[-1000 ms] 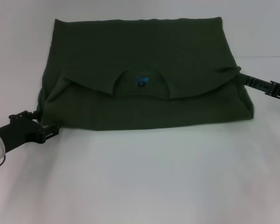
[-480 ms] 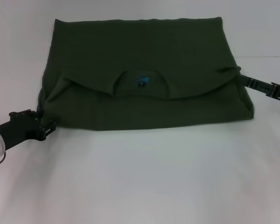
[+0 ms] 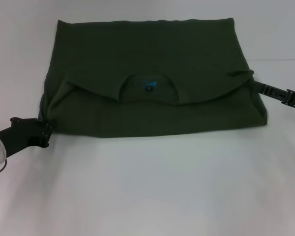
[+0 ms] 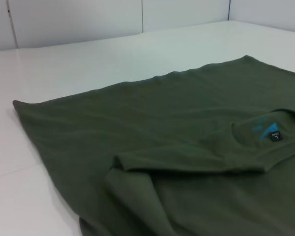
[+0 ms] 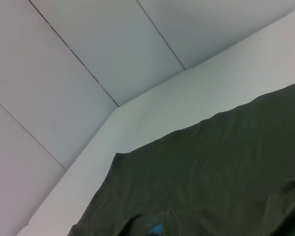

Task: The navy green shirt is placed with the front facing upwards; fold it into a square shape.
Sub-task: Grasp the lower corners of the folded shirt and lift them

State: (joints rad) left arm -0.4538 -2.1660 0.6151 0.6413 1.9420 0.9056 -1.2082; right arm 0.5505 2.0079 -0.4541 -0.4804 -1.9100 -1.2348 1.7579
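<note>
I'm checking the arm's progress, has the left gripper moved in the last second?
Yes. In the head view the left gripper has risen slightly and is closing its jaw at the shirt's near left corner, which has stayed put on the table.

Right hand (image 3: pixel 259 87) by shirt (image 3: pixel 147 64) edge

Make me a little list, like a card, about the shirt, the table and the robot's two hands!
shirt: navy green shirt, folded across into a wide band, neck opening facing up
label: blue neck label showing inside the collar
table: white table under the shirt
left gripper: left gripper beside the shirt's near-left corner
right gripper: right gripper by the shirt's right edge
</note>
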